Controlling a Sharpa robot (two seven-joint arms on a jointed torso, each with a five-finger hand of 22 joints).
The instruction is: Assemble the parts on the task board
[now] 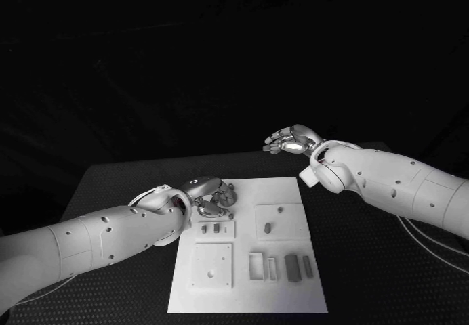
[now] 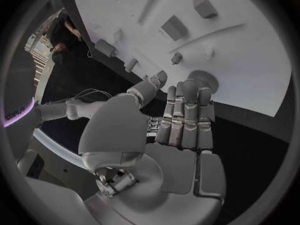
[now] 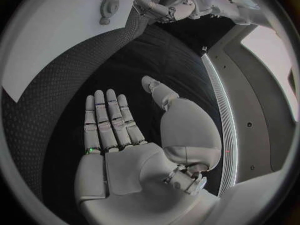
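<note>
Black table bears the task board; left robot hand and right robot hand (both released) empty

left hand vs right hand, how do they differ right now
Place: the left hand sits low at the far left corner of the task board; the right hand is raised beyond the board's far edge, over dark table.
Nearness to parts: the left hand's fingers reach next to a gear; the right hand has nothing near it.
Shared: both hold nothing, fingers partly open.
</note>
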